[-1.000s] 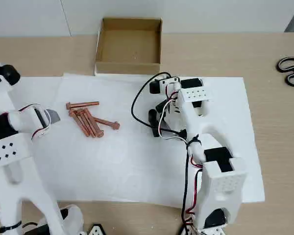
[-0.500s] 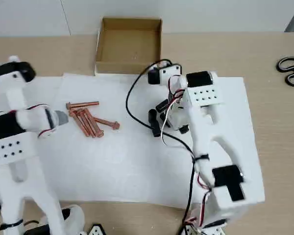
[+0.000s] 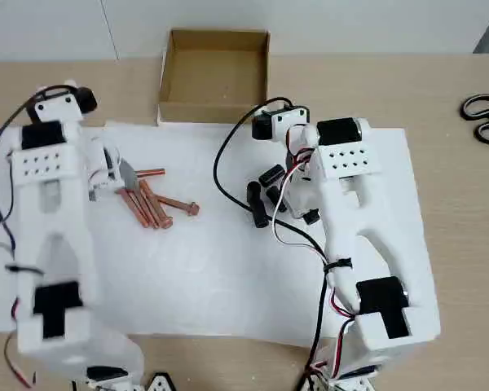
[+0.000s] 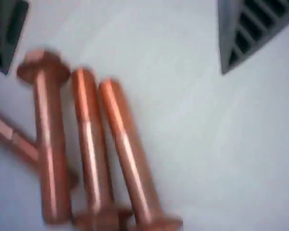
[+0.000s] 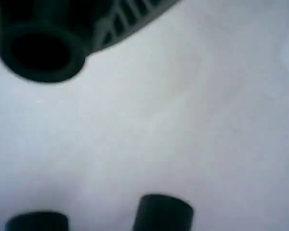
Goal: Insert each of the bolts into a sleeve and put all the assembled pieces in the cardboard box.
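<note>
From up high: a light wood counter (image 3: 440, 90) below a pale wall (image 3: 326, 24), with a big white sheet (image 3: 228, 269) spread over the middle. At the far edge of the sheet, an open cardboard box (image 3: 214, 111); near the counter's right edge, black scissors (image 3: 485, 114). On the sheet, a small heap of copper bolts (image 3: 151, 204) with the left tool (image 3: 118, 175) right at it, and a few black sleeves (image 3: 261, 204) beside the right tool (image 3: 297, 191). From the left wrist: left tool spread wide, holding nothing, low over three bolts (image 4: 86, 144) lying side by side. From the right wrist: one sleeve (image 5: 38, 53) close up, two more farther off on the sheet; cannot tell if the right tool is wide or narrow.
</note>
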### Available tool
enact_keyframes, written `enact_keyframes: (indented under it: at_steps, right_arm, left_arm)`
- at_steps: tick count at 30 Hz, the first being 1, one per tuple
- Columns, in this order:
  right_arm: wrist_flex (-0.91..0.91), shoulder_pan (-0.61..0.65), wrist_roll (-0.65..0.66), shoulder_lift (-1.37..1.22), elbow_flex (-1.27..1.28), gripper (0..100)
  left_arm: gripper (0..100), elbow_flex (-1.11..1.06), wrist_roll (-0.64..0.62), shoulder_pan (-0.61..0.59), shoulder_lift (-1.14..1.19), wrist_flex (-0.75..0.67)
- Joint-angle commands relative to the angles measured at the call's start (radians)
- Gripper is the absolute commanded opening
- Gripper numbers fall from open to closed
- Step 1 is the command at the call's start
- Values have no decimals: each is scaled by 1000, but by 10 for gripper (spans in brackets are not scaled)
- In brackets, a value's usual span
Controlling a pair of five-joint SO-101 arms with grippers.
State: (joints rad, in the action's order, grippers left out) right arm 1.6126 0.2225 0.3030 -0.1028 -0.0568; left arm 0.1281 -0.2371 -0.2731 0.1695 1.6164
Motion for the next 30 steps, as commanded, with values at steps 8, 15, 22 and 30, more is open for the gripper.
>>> enact_keyframes:
  at_steps: [8, 15, 22, 30]
  right_arm:
    - [7, -10, -6, 61, -46, 6]
    - [-1, -8, -6, 61, -46, 6]
    - [5, -8, -6, 61, -46, 6]
    - [5, -8, -6, 61, -46, 6]
  left_arm:
    - [265, 133, -169, 0, 209, 46]
    - [265, 131, -180, -8, 227, 51]
    - [201, 134, -181, -12, 308, -2]
    - [136, 137, -215, -12, 354, -44]
